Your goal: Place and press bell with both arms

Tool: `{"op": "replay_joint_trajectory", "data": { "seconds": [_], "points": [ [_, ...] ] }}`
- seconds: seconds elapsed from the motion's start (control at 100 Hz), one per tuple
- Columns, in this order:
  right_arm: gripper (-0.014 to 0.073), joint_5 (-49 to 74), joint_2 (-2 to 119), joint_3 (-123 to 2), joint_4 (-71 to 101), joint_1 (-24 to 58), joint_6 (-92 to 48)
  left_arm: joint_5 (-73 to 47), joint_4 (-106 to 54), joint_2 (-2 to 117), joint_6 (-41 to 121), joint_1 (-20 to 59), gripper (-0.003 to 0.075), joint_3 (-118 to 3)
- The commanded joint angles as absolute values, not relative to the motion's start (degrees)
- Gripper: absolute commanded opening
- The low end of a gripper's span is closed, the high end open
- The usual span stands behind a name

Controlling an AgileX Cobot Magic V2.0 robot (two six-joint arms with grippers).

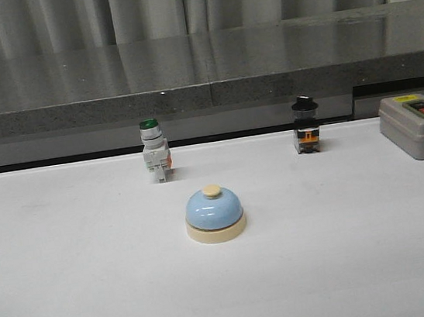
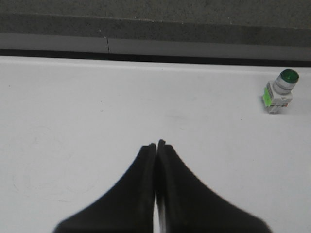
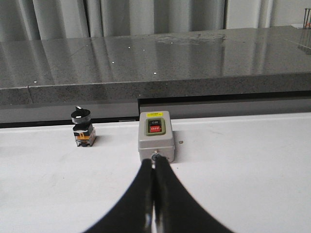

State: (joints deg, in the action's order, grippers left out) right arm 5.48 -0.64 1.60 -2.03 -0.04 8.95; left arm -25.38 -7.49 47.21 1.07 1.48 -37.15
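So the bell (image 1: 214, 214) sat on the white surface (image 1: 72, 286), in front of and between the two switches: the green-capped switch (image 1: 156, 159) behind it to one side, the black-knobbed switch (image 1: 307, 135) behind it to the other. A grey control box (image 1: 419, 125) with a red button stood further out past the black-knobbed one. Neither arm showed in the front view.

Both hands were clenched, holding nothing. The left hand (image 2: 156, 144) hung over bare surface with the green-capped switch well off to its side; the right hand (image 3: 154, 163) pointed at the control box.

My take: the work was over, so on another go whichever arm grabs first needs to spread its fingers before coming down. That dome is glossy, smooth and rounded, so pinching it high up would probably slip. I'd go low, across the cream base, where the edge is flatter. For the press, closed fingertips straight down on the little cream knob should work, with the other hand steadying the base.
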Motion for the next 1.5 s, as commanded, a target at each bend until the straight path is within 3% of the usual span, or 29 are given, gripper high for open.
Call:
{"op": "replay_joint_trajectory", "data": {
  "seconds": [0.0, 0.87, 1.28, 1.49],
  "points": [
    [-0.0068, 1.3, -1.1, 1.5, -2.5, -0.5, 8.7, -18.8, -8.3, 42.3, 0.7, 1.4, -0.0019, -35.8],
    [-0.0068, 1.3, -1.1, 1.5, -2.5, -0.5, 8.7, -10.7, -4.6, -2.5, 0.8, 1.3, -0.0019, -13.8],
    [-0.0068, 1.2, -1.1, 1.5, -2.5, -0.5, 8.7, 6.2, -1.9, -2.1, 0.8, 1.3, -0.0019, -1.5],
    [-0.0068, 1.2, -1.1, 1.5, -2.5, -0.5, 8.7, 0.4, -2.1, -2.3, 0.8, 1.3, -0.0019, 1.3]
  ]
}}
